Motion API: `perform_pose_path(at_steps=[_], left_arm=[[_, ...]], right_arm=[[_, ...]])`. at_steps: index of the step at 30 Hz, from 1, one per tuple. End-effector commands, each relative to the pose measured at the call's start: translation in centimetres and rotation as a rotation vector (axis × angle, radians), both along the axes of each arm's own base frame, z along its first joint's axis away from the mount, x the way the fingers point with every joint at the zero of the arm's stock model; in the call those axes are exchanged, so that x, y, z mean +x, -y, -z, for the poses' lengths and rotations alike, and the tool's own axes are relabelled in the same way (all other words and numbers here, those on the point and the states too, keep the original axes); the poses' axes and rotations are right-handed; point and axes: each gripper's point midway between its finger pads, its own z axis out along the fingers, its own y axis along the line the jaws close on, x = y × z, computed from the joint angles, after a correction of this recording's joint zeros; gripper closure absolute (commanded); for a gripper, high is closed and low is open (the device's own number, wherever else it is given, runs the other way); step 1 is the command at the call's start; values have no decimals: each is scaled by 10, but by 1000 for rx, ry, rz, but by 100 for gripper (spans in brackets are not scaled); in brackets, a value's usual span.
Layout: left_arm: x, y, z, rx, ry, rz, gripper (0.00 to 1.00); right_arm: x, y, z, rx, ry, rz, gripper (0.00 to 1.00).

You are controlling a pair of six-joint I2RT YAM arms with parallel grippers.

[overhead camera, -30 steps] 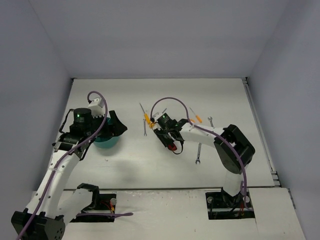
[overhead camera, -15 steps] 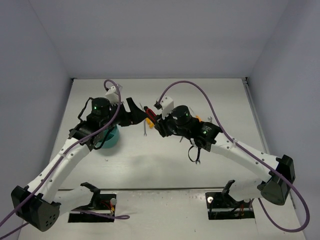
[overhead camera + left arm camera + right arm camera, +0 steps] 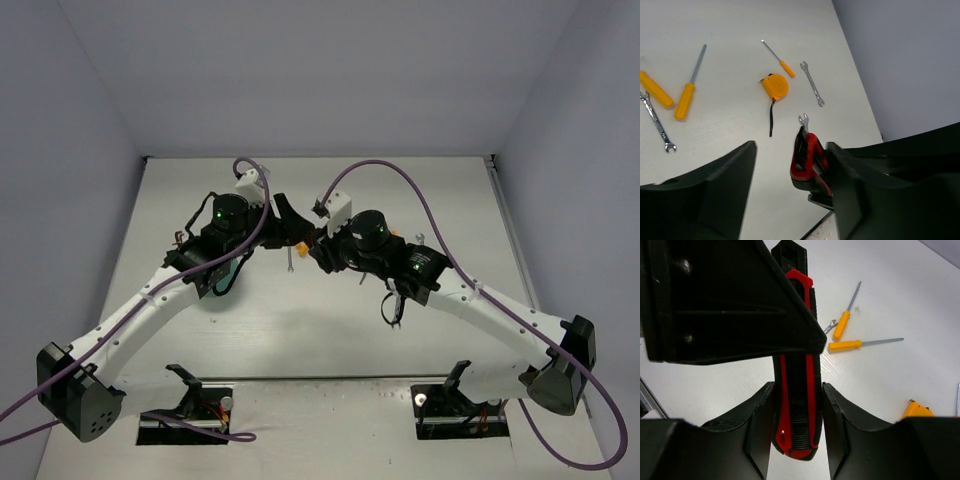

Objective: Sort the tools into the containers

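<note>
The right claw (image 3: 797,390) clamps the one red-and-black knife (image 3: 807,160). The left claw (image 3: 790,150) gapes wide around it. On the worktop (image 3: 730,30) lie three screwdrivers (image 3: 685,95) (image 3: 655,89) (image 3: 782,64), three wrenches (image 3: 657,122) (image 3: 812,82) (image 3: 803,120) and one tape measure (image 3: 775,86).

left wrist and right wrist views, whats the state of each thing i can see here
right gripper: shut on the red-and-black utility knife
left gripper: open, fingers either side of that knife's end
red-and-black utility knife: held clear of the white table
orange round tool with black strap: lying on the table
orange-handled screwdrivers: flat on the table
small silver wrenches: flat on the table
</note>
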Motion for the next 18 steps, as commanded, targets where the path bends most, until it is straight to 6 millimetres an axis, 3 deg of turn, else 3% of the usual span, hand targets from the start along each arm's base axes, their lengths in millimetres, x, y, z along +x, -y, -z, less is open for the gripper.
perform_pose_path(at_steps=[1,3,6,12,15,18], left_arm=[[8,4,-53,-74,140,-35,60],[9,3,-54,-73,147,-45,82],[10,-1,-57,-69,166,-60,100],[13,-24,-62,27,226,-134,100],[20,-60,-62,187,277,-254,100],[27,-104,-66,359,325,-398,100]], right_arm=[[1,-9,-44,125,100,-19,100],[2,-9,-42,126,100,-17,97],[3,-9,-41,128,102,-10,88],[5,-4,-39,122,105,19,27],[8,12,-41,127,122,85,11],[8,28,-39,126,133,141,5]])
